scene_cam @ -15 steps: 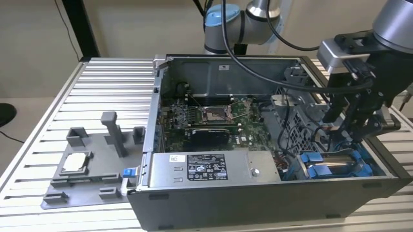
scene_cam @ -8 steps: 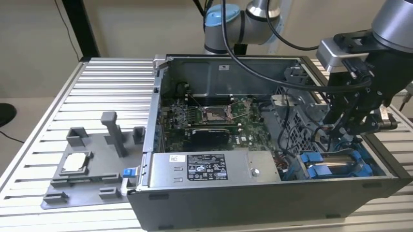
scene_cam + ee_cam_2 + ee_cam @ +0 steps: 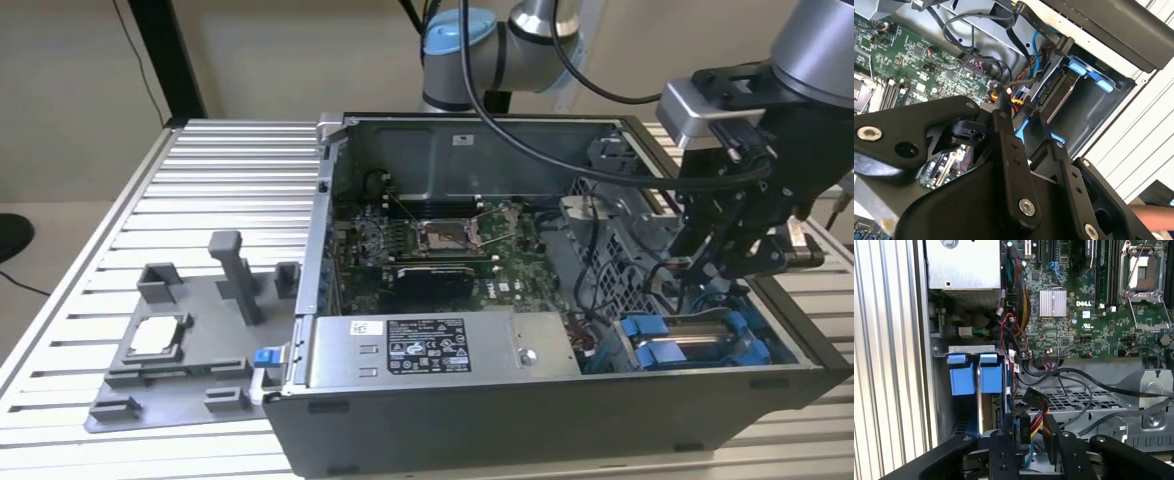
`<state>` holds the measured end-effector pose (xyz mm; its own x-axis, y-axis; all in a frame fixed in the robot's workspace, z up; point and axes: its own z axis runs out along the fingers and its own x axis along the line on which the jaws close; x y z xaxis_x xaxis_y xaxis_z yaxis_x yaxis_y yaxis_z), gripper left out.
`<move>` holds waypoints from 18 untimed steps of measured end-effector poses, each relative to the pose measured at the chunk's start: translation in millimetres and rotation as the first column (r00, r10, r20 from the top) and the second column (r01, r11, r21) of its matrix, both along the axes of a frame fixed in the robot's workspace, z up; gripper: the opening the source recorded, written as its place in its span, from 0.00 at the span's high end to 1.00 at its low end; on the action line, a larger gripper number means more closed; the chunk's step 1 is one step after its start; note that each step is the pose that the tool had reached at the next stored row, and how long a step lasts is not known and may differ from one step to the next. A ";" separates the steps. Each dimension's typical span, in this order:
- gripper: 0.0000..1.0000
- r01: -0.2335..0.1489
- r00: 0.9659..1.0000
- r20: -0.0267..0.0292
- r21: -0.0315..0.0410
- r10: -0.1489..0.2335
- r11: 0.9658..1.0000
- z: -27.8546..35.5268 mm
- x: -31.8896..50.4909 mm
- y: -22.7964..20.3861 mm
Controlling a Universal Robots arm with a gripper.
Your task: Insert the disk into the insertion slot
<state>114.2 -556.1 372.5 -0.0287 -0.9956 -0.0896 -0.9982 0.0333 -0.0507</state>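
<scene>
Two black fingers of the gripper are seen parted in both wrist views, and nothing is clamped between them. In the exterior view the gripper is poised just above the insertion slot, in a corner of the computer case. The disk is stood on edge inside that slot, near the fingertips; contact cannot be told. Its broad face and blue carrier are shown in the second wrist view, its thin edge in the first.
</scene>
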 end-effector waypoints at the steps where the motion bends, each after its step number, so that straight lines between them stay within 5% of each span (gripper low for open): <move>1: 0.00 0.000 1.000 0.000 0.000 0.000 1.000 0.3 0.1 -0.1; 7: 0.00 0.000 1.000 0.000 0.000 0.000 1.000 0.9 0.3 0.0; 8: 1.00 0.000 1.000 0.000 0.000 0.000 1.000 0.9 0.3 0.0; 18: 1.00 -0.001 1.000 0.000 0.000 0.001 1.000 0.9 0.3 0.0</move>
<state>114.5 -556.1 373.4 -0.0281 -0.9956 -0.0899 -0.9982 0.0328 -0.0508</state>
